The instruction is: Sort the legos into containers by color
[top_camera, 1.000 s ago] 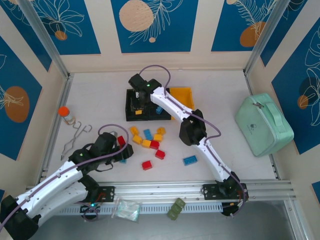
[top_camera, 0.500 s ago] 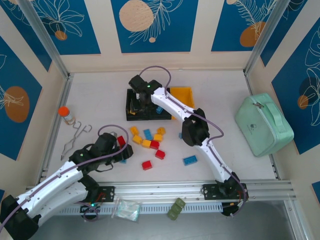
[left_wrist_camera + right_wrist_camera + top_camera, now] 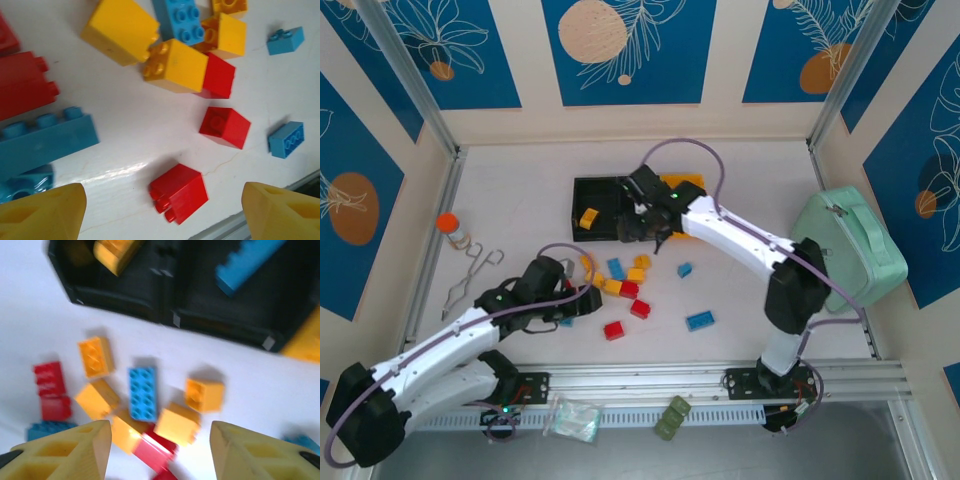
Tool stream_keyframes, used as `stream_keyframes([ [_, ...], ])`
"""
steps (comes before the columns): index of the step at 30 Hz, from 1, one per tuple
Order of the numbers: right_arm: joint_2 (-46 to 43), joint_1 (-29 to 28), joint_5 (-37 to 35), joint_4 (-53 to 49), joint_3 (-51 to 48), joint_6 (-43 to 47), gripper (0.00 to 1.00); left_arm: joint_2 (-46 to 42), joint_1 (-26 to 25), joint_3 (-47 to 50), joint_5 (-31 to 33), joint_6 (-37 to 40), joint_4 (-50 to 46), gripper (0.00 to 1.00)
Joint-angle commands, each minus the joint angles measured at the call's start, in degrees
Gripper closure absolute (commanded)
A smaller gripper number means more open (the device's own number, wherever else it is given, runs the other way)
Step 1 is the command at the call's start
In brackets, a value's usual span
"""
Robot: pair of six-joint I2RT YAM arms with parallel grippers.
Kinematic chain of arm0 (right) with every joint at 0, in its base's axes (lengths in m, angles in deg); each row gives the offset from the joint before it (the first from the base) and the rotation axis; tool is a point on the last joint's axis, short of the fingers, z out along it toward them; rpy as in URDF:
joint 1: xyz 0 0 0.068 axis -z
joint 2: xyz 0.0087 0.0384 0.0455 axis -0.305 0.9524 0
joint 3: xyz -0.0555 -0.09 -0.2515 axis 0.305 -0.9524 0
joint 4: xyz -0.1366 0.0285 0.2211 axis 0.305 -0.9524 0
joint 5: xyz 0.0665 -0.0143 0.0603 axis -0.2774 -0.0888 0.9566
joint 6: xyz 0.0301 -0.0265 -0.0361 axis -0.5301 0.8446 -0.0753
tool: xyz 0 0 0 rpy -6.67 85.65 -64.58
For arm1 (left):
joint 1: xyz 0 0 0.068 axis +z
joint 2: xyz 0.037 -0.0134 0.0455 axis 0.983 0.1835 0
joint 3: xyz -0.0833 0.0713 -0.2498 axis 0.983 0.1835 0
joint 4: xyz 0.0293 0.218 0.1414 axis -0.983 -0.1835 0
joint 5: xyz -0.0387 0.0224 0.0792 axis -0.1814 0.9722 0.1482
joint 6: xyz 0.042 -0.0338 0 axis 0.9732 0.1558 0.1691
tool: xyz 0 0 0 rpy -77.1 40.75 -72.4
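Legos [image 3: 629,289]: red, blue and yellow studded bricks, scattered mid-table just near of the containers [image 3: 595,181]. One yellow brick [image 3: 588,216] lies in the left black bin, one blue brick [image 3: 247,262] in the middle bin. Left gripper [image 3: 162,212]: wide, empty, over the bricks. Right gripper [image 3: 160,450]: parted, empty.

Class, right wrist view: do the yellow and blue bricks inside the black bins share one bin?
No, the yellow brick lies in one black bin, the blue brick in the adjoining black bin.

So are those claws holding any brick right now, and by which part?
No, nothing is held. The left gripper hangs open over a red brick; the right gripper is open and empty too.
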Motion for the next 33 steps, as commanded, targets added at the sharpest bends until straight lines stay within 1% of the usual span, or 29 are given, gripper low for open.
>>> stream_keyframes([
  [1, -4.48, 2.97, -1.73, 2.99, -9.77, -2.69, 0.44, 3.48, -1.61, -2.95, -3.8, 2.0, 5.55, 0.19],
  [6, -9.37, 6.9, -1.91, 3.85, -19.93, -4.04, 0.41, 9.14, -5.81, -5.56, -2.14, 2.3, 8.43, 0.19],
  [10, -9.36, 8.42, -1.59, 4.95, -23.51, -5.77, 0.37, 12.66, -8.64, -7.63, 0.14, 2.75, 9.22, 0.2],
  [15, -6.83, 9.97, -0.59, 8.26, -25.31, -8.69, 0.36, 15.19, -11.27, -9.9, 2.82, 3.61, 9.43, 0.2],
  [18, -4.35, 10.83, 0.43, 9.3, -25.11, -10.01, 0.36, 16.02, -11.81, -10.94, 3.53, 4.05, 8.28, 0.2],
  [23, -0.02, 11.31, -1.06, 7.9, -23.74, -12.46, 0.37, 15.52, -11.99, -10.05, 4.19, 3.57, 8.05, 0.2],
  [25, 0.82, 11.41, -0.73, 8.58, -24.0, -12.61, 0.41, 15.02, -12.0, -9.42, 4.28, 3.22, 8.18, 0.2],
  [26, 1.18, 11.54, -0.54, 8.79, -24.02, -12.62, 0.46, 14.89, -12.0, -9.13, 4.37, 3.09, 8.36, 0.2],
  [30, 0.54, 10.93, -1.49, 8.59, -24.12, -12.88, 0.68, 14.61, -12.01, -8.43, 4.87, 2.97, 8.23, 0.2],
  [32, -0.57, 10.22, -1.9, 7.98, -23.8, -12.71, 0.74, 14.79, -12.0, -8.27, 4.86, 2.84, 8.18, 0.2],
  [33, -1.09, 9.75, -2.15, 7.48, -23.51, -12.5, 0.75, 14.87, -12.0, -8.24, 4.89, 2.75, 8.2, 0.2],
])
